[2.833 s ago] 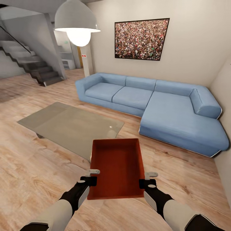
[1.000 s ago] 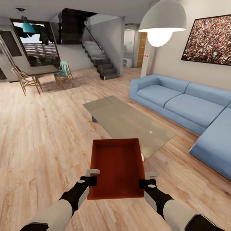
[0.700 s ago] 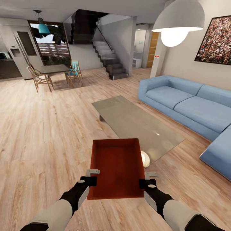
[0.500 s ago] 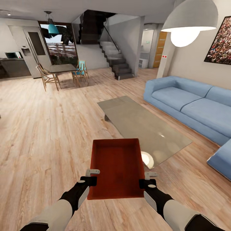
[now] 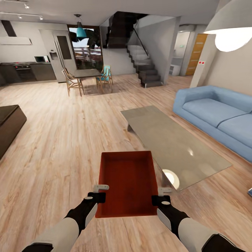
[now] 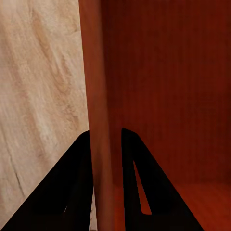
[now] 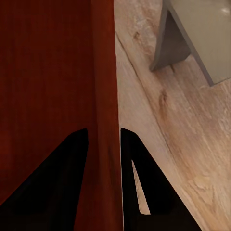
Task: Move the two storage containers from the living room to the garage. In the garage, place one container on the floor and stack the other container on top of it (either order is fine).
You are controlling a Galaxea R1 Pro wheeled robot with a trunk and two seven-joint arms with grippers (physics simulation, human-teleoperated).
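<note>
One orange-red, lidless storage container (image 5: 127,183) is held level in front of me, above the living room's light wood planks. My left gripper (image 5: 100,193) is shut on its left wall and my right gripper (image 5: 161,196) on its right wall. In the left wrist view the black fingers (image 6: 72,183) of the left gripper (image 6: 106,139) pinch the thin wall of the container (image 6: 163,96). The right wrist view shows the right gripper (image 7: 103,137) clamped on the container (image 7: 48,72) in the same way. The garage is out of view.
A low glass coffee table (image 5: 175,140) stands just ahead on the right, with the blue sofa (image 5: 217,115) behind it. A dark low cabinet (image 5: 8,124) is at the left edge. Farther off are a dining table with chairs (image 5: 87,75), stairs (image 5: 145,71) and a wooden door (image 5: 194,54).
The camera has swung left: sofa and coffee table slid rightwards in the picture, and the kitchen and dark cabinet came into view. Both grippers keep the same hold on the container.
</note>
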